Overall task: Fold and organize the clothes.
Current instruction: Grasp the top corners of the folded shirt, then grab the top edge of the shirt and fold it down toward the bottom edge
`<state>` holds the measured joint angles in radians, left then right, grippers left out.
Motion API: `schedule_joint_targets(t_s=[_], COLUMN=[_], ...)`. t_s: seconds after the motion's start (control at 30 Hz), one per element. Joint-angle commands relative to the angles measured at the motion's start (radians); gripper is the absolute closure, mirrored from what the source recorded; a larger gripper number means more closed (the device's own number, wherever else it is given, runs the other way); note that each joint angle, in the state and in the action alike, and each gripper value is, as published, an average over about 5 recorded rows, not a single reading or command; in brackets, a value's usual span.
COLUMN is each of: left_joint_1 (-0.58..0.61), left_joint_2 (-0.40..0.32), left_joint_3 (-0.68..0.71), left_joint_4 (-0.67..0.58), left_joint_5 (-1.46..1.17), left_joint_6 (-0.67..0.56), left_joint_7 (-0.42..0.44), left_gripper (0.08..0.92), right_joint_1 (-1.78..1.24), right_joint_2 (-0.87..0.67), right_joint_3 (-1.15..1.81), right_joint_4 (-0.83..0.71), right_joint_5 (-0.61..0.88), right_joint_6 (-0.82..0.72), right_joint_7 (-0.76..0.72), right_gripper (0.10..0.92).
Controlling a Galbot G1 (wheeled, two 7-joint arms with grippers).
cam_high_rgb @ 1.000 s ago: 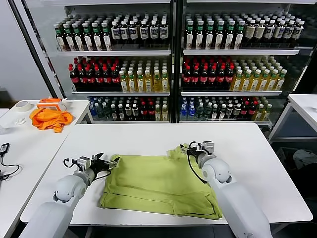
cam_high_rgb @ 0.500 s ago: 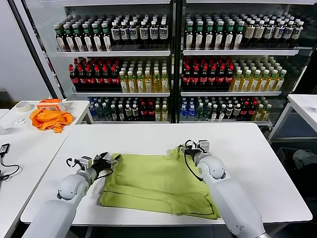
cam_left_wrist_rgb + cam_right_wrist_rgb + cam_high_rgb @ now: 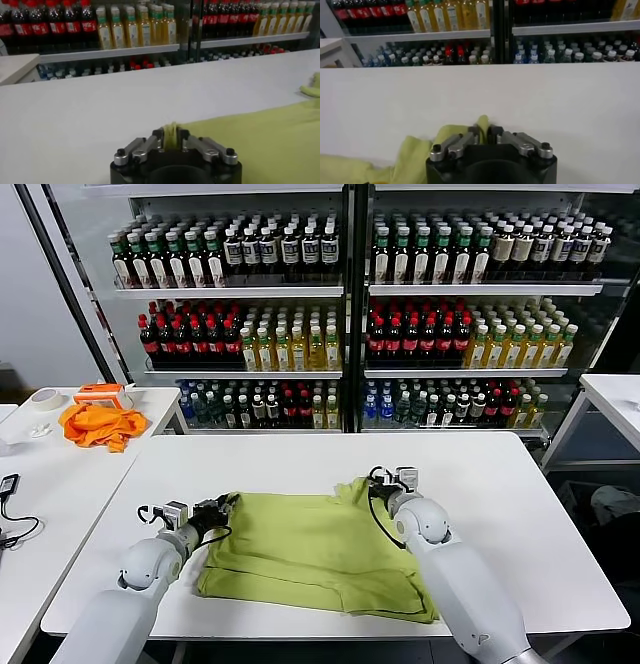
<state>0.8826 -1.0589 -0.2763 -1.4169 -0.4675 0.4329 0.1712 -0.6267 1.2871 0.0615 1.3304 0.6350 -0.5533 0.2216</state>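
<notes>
Surface [image 3: 520,514], white, carrying the lime T-shirt [image 3: 310,549] spread flat near its front edge. Left end effector [image 3: 222,506] pinches the shirt's far left corner; right end effector [image 3: 378,484] pinches a raised fold at its far right corner.

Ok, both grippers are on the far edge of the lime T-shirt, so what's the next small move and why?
Probably lift both corners together and draw them toward the near hem: the left gripper and the right gripper are each shut on a pinch of the lime T-shirt, which lies flat on the white table.
</notes>
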Motion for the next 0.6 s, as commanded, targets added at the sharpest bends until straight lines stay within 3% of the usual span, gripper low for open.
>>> schedule_joint_targets(t_s=[0.03, 0.17, 0.6], left_joint_1=[0.003, 0.016, 0.161], left_joint_2=[0.002, 0.022, 0.083], left_joint_3=[-0.004, -0.008, -0.063], left_joint_4=[-0.013, -0.045, -0.231], left_joint_5=[-0.018, -0.036, -0.08], left_joint_6=[-0.005, -0.01, -0.014], left_joint_7=[0.0, -0.004, -0.029], left_gripper=[0.853, 0.916, 0.919], right_joint_1=[-0.003, -0.031, -0.242], right_joint_2=[-0.002, -0.023, -0.128], right_joint_3=[0.008, 0.024, 0.066], right_joint_4=[0.025, 0.106, 0.449], right_joint_5=[0.007, 0.039, 0.06], right_joint_6=[0.015, 0.011, -0.014], right_joint_7=[0.003, 0.019, 0.049], right_gripper=[0.918, 0.921, 0.921])
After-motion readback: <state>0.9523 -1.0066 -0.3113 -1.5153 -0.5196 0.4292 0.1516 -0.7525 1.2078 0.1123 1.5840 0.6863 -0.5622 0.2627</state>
